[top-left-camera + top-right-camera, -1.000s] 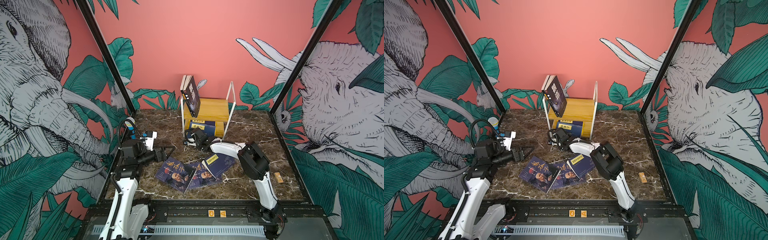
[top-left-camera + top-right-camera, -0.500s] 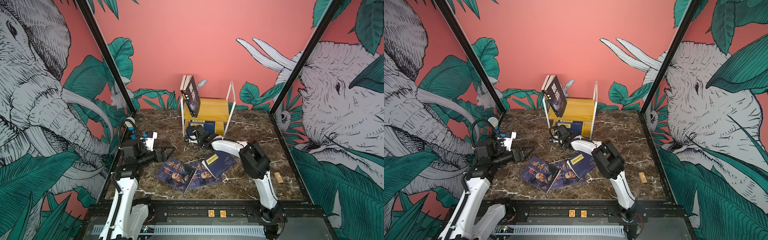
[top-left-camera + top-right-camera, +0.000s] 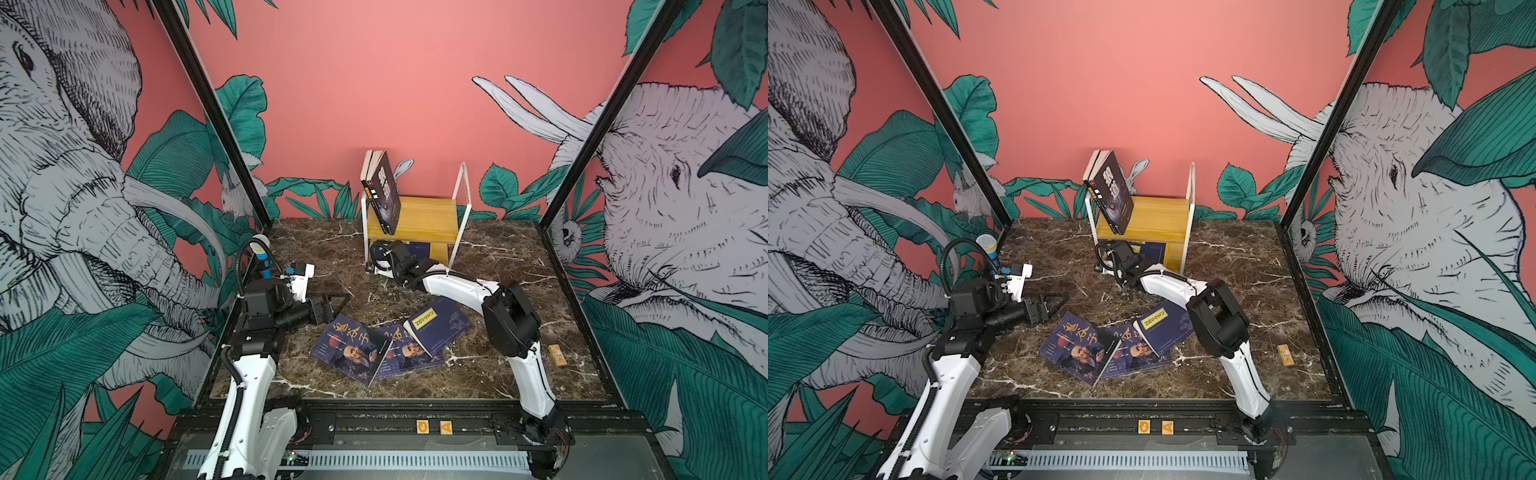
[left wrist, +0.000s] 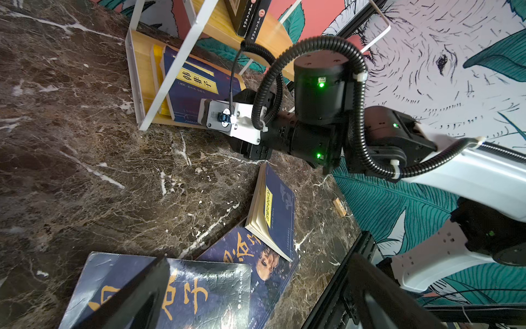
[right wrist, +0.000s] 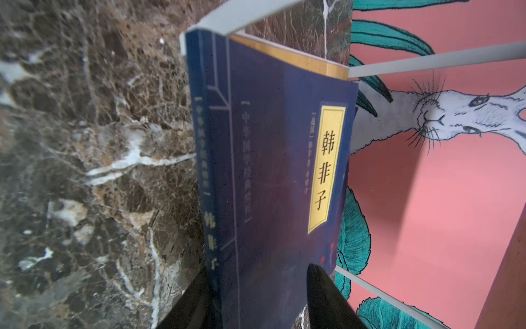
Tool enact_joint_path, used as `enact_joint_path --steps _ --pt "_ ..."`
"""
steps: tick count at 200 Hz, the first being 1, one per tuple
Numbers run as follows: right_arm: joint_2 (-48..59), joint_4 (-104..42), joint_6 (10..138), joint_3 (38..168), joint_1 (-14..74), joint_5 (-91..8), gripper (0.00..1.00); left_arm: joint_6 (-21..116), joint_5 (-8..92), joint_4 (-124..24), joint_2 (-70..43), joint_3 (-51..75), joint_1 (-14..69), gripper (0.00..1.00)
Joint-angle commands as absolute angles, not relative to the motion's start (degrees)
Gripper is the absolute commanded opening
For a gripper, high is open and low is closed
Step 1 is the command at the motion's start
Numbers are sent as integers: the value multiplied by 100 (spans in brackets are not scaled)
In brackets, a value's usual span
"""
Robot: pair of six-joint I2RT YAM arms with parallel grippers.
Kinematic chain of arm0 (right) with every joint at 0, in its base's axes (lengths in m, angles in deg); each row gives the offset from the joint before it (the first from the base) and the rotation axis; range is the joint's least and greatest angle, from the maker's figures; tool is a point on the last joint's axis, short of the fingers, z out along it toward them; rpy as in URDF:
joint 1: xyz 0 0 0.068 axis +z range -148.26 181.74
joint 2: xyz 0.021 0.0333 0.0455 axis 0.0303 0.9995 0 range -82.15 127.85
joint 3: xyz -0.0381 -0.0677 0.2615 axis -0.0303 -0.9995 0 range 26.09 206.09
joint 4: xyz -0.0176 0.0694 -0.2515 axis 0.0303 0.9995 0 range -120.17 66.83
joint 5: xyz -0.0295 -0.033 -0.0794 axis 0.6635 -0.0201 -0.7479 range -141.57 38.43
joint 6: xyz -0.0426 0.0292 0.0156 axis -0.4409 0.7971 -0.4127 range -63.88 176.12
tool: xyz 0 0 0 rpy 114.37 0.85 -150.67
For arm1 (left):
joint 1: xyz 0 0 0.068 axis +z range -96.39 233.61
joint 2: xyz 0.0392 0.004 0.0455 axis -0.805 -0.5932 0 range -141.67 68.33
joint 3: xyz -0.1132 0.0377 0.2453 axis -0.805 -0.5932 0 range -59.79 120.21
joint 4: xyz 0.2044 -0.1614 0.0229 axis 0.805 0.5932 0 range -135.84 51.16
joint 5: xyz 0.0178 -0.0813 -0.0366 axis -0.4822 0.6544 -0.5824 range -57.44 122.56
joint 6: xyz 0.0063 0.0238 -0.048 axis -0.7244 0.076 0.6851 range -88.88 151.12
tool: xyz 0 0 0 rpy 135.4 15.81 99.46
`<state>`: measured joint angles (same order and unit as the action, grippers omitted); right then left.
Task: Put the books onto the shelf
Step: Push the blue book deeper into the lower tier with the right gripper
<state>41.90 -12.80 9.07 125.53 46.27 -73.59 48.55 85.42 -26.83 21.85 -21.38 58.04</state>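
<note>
The right gripper (image 5: 257, 269) has pushed further in toward the shelf (image 3: 419, 216) over the last second, and the Han Feizi book (image 5: 270, 171) it carries now sits deeper in the lower tier, with less of its navy cover showing from above. In the right wrist view the two fingers stand on either side of that book's near end, one against the spine and one over the cover corner, clamped on it at a middling width. A yellow book (image 4: 156, 77) lies just beside it in the same tier (only its edge shows).

On the shelf's upper board the black wolf-eye book (image 3: 384, 189) leans tilted against the left end of the white frame, with another book behind it.

In front of the shelf, on the marble tabletop (image 3: 324, 249), three navy paperbacks lie flat and overlapping: an old-man portrait book (image 3: 353, 349), a second portrait book (image 3: 399, 353) partly under it, and a yellow-label book (image 3: 438, 328) resting on that second one.

The left gripper (image 3: 334, 305) hangs above the marble, in front of the shelf and to its left, just beside the nearest portrait book, its jaws spread wide with nothing between them.

A small wooden block (image 3: 556, 355) lies well apart, in front of the shelf and to its right.
</note>
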Motion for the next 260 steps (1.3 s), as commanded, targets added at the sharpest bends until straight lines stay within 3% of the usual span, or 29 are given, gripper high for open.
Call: enact_joint_path --steps 1,41,80,110,175,189,233,260 --pt "4332 -1082 1244 12763 4598 -7314 51 4747 8564 -2677 2257 -2127 5845 99" --pt "4420 -995 1296 12817 4599 -7523 39 4767 8573 -2658 2244 -2112 5819 99" --pt "4372 -1053 1323 12734 4568 -7644 13 4797 8594 -2718 2246 -2143 5794 99" --pt "4323 -1090 1318 12688 4543 -7639 8 4781 8581 -2775 2272 -2198 5813 99" --pt "4324 -1082 1479 12749 4502 -7810 6 4789 8591 -2718 2258 -2161 5802 99" --pt "4310 -1044 1502 12728 4512 -7731 10 4751 8582 -2718 2258 -2163 5806 99" --pt "3955 -598 2122 12858 4569 -6802 43 4728 8573 -2714 2250 -2151 5818 99" --pt "3841 -485 2238 12885 4599 -6619 56 4359 8119 -2368 2169 -1896 5812 99"
